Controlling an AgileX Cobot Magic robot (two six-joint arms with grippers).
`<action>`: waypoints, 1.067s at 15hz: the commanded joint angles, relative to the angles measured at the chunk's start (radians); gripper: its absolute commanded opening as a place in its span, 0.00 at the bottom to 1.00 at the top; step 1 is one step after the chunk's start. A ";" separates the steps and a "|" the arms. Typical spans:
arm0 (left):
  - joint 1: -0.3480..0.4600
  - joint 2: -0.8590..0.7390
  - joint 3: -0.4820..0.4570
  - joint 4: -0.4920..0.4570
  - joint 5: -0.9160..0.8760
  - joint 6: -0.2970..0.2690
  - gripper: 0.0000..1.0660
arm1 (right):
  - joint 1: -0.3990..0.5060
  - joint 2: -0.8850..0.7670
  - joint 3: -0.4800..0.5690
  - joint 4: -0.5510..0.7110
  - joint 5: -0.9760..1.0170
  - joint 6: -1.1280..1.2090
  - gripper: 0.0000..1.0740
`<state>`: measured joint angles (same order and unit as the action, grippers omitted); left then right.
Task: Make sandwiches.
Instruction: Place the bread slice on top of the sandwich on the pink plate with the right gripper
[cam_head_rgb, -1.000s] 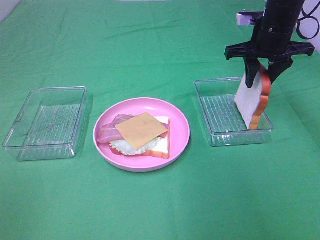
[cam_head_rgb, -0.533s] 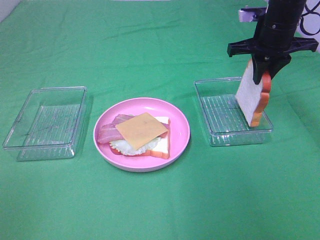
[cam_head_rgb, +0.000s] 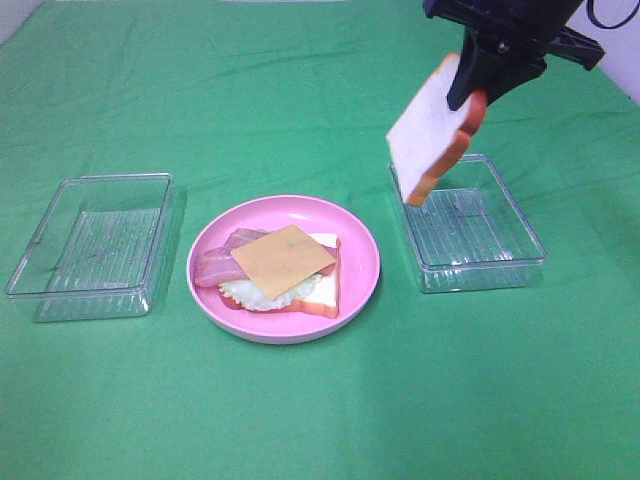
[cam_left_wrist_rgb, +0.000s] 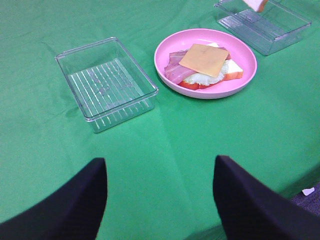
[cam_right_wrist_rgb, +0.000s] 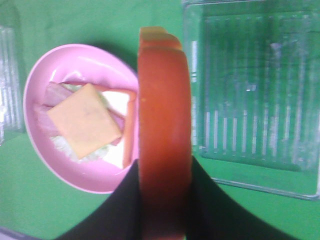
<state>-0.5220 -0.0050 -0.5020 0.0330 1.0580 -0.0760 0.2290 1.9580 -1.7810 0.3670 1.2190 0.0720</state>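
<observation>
Bread slice (cam_head_rgb: 430, 140), clamped edge-on in the right gripper (cam_head_rgb: 478, 85), hangs above the right tray's (cam_head_rgb: 480, 270) left rim; tilted, it could slip before capping the stack (cam_head_rgb: 278, 268) on the plate (cam_head_rgb: 360, 262). Left gripper (cam_left_wrist_rgb: 160, 195) gapes, idle.

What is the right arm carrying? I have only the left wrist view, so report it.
Observer: The right gripper is shut on a bread slice, pinching it at the orange-brown crust.
Operator: Tell me where that slice hangs.
Observer: It is in the air, tilted, above the plate-side edge of the right-hand clear tray, and touches nothing but the gripper.
</observation>
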 joint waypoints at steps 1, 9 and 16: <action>-0.002 -0.022 0.001 -0.006 -0.010 0.002 0.56 | 0.054 -0.007 0.006 0.083 -0.029 -0.020 0.00; -0.002 -0.022 0.001 -0.006 -0.010 0.002 0.56 | 0.134 -0.007 0.388 0.657 -0.378 -0.336 0.00; -0.002 -0.022 0.001 -0.006 -0.010 0.002 0.56 | 0.134 0.034 0.620 1.116 -0.428 -0.642 0.00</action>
<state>-0.5220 -0.0050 -0.5020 0.0330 1.0580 -0.0760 0.3610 1.9900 -1.1650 1.4590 0.7780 -0.5490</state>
